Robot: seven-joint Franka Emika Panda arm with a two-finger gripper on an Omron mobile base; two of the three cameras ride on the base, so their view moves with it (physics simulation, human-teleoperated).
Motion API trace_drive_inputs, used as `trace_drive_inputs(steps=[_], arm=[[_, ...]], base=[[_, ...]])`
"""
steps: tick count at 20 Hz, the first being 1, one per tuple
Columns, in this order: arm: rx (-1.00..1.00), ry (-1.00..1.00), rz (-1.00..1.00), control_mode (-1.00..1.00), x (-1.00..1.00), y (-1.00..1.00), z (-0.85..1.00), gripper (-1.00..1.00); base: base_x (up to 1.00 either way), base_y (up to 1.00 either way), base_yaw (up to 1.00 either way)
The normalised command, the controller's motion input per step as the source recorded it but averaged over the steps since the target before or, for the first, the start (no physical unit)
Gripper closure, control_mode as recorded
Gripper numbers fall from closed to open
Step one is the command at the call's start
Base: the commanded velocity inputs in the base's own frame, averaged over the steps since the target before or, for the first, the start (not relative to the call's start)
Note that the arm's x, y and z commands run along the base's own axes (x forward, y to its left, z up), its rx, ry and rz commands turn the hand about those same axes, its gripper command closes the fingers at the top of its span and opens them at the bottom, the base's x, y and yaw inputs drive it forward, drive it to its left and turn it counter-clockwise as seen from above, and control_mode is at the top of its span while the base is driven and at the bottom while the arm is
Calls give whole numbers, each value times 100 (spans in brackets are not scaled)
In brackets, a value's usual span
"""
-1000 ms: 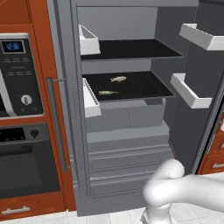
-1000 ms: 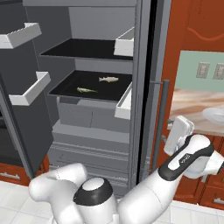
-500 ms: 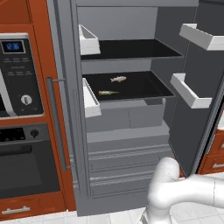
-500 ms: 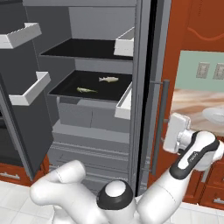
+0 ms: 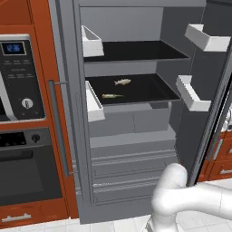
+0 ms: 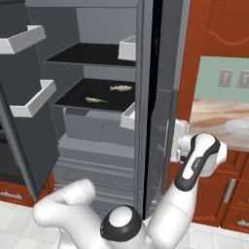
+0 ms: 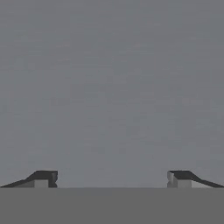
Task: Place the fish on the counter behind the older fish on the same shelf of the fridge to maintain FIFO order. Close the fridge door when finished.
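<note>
The fridge stands with both doors open. On its middle black shelf [image 5: 152, 89] [image 6: 75, 98] lie two fish. The plump cream fish [image 5: 122, 82] [image 6: 120, 88] is at the back, and the slender olive older fish [image 5: 112, 96] [image 6: 96, 100] is in front, near the grey lip. My gripper [image 6: 171, 147] is up against the outer face of the right door [image 6: 160, 97]. In the hand view the gripper [image 7: 112, 179] is open and holds nothing, its fingertips [image 7: 43, 178] wide apart before a flat grey surface. The counter [image 6: 214, 114] is to the right.
The right door [image 5: 208, 104] with white bins [image 5: 192, 93] juts out toward me. The left door [image 6: 24, 112] swings out on the other side. A wall oven [image 5: 22, 136] is left of the fridge. A pale bowl [image 6: 238, 128] sits on the counter. Grey drawers [image 5: 131, 163] are below the shelf.
My arm has swung so the hand moved in against the right door's outer face. Both fish and the left door have stayed where they were, but the right door has swung partly closed.
</note>
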Motion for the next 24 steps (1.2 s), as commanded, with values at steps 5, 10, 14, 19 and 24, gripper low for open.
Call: trace_drive_inputs(steps=[5,10,14,19,24], arm=[[-3,-2,0,-100,10,91,6,-100],[-5,-3,-4,-100,33,89,9,-100],[-6,0,-18,-100,45,64,13,-100],[-12,0,-22,-100,49,44,4,-100],[-7,7,-14,-100,66,14,-1,-100]], base=[[0,0,0],[0,0,0],[0,0,0],[0,0,0],[0,0,0]])
